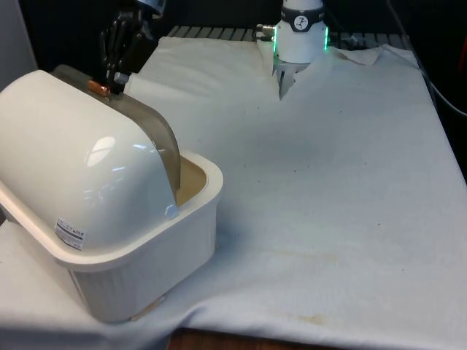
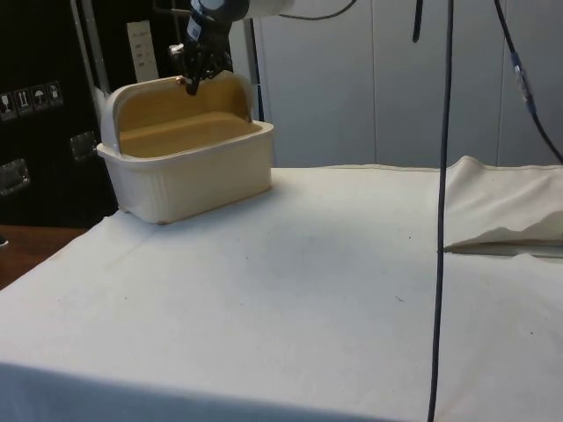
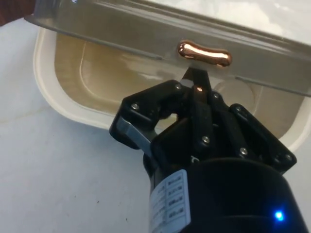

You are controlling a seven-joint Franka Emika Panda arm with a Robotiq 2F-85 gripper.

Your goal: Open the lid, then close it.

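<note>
Gripper (image 3: 197, 85) sits right at the lid's copper knob (image 3: 204, 53), fingers (image 3: 199, 111) pressed together with no gap between them, tips just under the knob. Whether they touch the knob or stop a hair short, can't tell from the wrist view. Nothing pinched between them.

Bread box (image 1: 146, 248) stands on the white cloth (image 1: 328, 219) at the front view's left, cream tub with ribbed walls. Its smoky translucent lid (image 1: 157, 135) is rolled back most of the way under the white dome, leaving the tan inside of the tub open. Knob (image 1: 98, 88) is up near the top of the dome, gripper (image 1: 117, 76) directly against it from above.

Side view: box (image 2: 189, 171) near the table's far corner, open mouth facing the camera, gripper (image 2: 192, 83) hanging at the upper edge of the raised lid (image 2: 233, 92), arm coming in from above. Rest of the cloth is bare, one fold bunched at the far side.
</note>
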